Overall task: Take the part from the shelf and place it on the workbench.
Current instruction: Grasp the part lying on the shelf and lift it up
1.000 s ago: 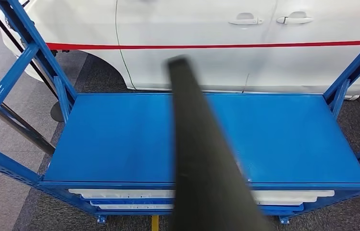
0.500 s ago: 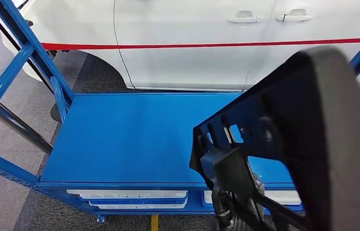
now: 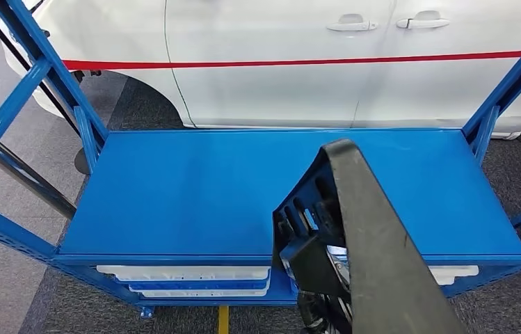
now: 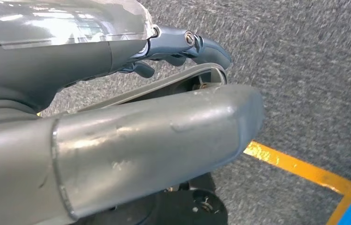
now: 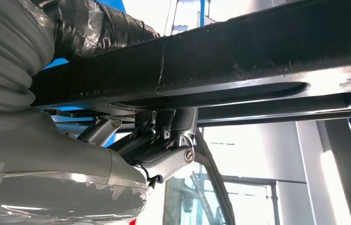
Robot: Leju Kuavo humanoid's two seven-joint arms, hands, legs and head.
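- Right robot hand (image 5: 164, 140) has its fingers wrapped onto the long black part (image 3: 375, 257), holding it up over the front right of the blue shelf (image 3: 195, 202).
- Left robot hand (image 4: 182, 47) hangs over grey floor (image 4: 304, 70); fingers curled, holding nothing.
- White car (image 3: 278, 62) sits just behind the shelf.

Bright even head view, soft glare on blue shelf (image 3: 195, 202), backlit right wrist view, blown-out windows
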